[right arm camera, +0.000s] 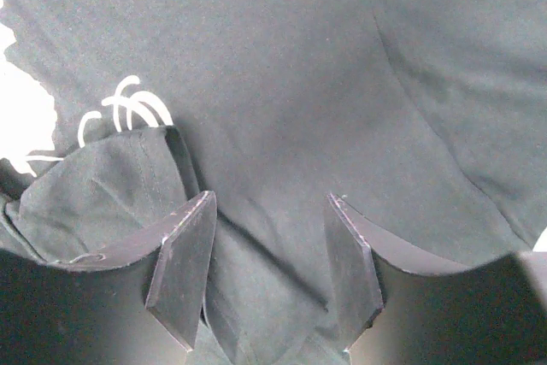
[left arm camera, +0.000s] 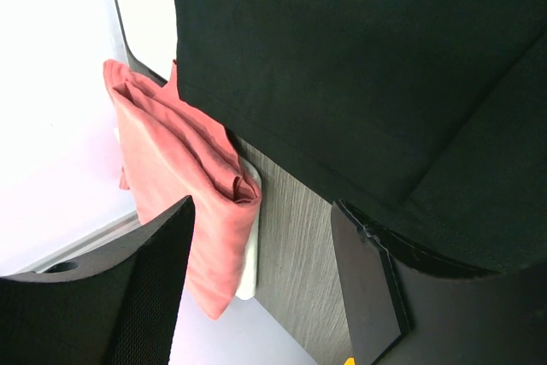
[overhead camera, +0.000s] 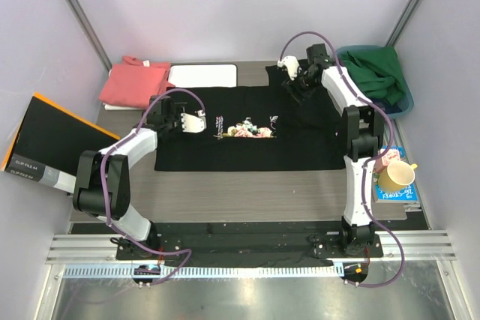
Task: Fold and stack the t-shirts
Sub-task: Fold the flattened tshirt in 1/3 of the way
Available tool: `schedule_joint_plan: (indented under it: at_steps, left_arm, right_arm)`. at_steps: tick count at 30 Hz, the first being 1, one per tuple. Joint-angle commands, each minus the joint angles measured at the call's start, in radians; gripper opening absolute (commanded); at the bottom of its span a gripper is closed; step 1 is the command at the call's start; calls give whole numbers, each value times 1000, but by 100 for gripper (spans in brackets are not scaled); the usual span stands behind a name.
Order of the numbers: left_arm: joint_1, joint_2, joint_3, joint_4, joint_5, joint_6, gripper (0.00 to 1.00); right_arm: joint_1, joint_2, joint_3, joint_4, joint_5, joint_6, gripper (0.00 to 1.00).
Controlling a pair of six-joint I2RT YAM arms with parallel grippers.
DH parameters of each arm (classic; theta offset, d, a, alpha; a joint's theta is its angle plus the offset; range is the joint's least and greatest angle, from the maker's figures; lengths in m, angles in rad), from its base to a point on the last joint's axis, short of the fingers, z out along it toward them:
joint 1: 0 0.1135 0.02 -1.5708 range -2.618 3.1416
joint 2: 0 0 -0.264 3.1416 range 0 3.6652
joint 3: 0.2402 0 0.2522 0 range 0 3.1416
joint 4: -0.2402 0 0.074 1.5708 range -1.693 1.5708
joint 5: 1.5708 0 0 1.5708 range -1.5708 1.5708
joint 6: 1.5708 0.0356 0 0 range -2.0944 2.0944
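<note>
The black t-shirt lies spread flat across the table, its flower print and white lettering facing up. Its far right corner is bunched into a fold. My right gripper hovers over that corner; in the right wrist view the right gripper stands open above the black cloth and grips nothing. My left gripper is at the shirt's left part, and in the left wrist view the left gripper is open over bare table. The salmon-pink t-shirt lies folded at the back left.
A white board lies behind the black shirt, by the pink one. A flat black box with an orange edge leans off the left side. A blue basket with green cloth stands at the back right. A yellow mug sits at the right edge.
</note>
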Motion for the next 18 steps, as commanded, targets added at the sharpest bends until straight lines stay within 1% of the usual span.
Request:
schedule_joint_plan:
  at_steps: [1,7,13,18]
  left_arm:
    - [-6,-17,13,29,2,-17,66]
    - [-9,-11,22,29,-4,-17,66]
    - [-7,-10,25,26,-4,-14,65]
    - [-7,-1,33,26,-1,-9,66]
  right_arm:
    - [20,44,42,-49,-51,16,59]
    - [46,81,87,-79,-108,32,61]
    - [54,90,107,-104,-149,47,66]
    - [60,96,93,-121,-148,44,65]
